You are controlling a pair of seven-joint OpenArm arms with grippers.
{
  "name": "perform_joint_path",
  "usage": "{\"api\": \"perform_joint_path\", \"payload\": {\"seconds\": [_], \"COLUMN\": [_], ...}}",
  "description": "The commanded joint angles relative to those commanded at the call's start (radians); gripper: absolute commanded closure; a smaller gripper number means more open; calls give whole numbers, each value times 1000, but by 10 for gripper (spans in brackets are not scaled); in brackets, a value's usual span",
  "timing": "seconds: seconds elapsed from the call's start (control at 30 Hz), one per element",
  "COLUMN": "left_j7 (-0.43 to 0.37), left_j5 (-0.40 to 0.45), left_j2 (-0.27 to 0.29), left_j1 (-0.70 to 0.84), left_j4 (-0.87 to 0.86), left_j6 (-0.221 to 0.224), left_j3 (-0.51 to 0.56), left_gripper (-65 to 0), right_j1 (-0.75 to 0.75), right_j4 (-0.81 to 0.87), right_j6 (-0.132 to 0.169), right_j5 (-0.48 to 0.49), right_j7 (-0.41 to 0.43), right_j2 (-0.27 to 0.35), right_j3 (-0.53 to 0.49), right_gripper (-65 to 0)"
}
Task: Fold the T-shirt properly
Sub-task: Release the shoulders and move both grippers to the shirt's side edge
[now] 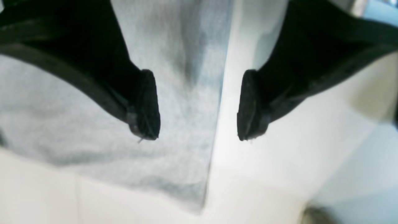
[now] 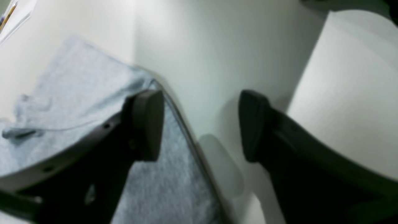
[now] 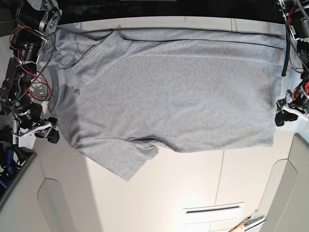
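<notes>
So we've got the T-shirt (image 3: 169,92) spread out flat on the white table (image 3: 193,183), plain side up, with the neck end toward the base view's left and the hem toward its right. One sleeve sticks out toward the camera side, while the far one looks tucked over onto the body already.

Our left gripper (image 1: 199,105) hovers at the hem corner, jaws wide apart with nothing between them; one pad sits over the grey fabric and the other over bare table, straddling the shirt's edge. Our right gripper (image 2: 200,124) is the same deal at the shoulder end: wide open, holding nothing, lined up across the shirt's edge.

Looks to us like we're at the grab stage for a lengthwise fold. Next move probably calls for both grippers to drop down and pinch the near edge at the same time, then carry it across evenly. Thin cotton could slip or bunch if one side grabs late.
</notes>
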Motion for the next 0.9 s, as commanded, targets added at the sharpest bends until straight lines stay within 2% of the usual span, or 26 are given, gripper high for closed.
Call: {"api": "perform_joint_path", "payload": {"seconds": [0.2,0.37,0.47,0.9], "left_j7": [-50,-97,-124,-122], "left_j5": [56,80,126,123], "left_j2": [-7,-6,1,21], "left_j1": [-195,-268,-271,-270], "left_j4": [-282,-405,-414,-414], "left_j6": [0,1,19,18], "left_j3": [96,129,151,172], "left_gripper": [-422,-422,-422,-422], "right_j1": [0,-8,-11,-33], "right_j4": [0,-2,-2,-3], "right_j6": [0,0,0,1], "right_j5": [3,2,1,0], "right_j7": [-7,-8,-7,1], "right_j2": [-9,-18,-31,-103], "right_j3": [0,0,0,-4], "right_gripper": [-375,-375,-375,-375]}}
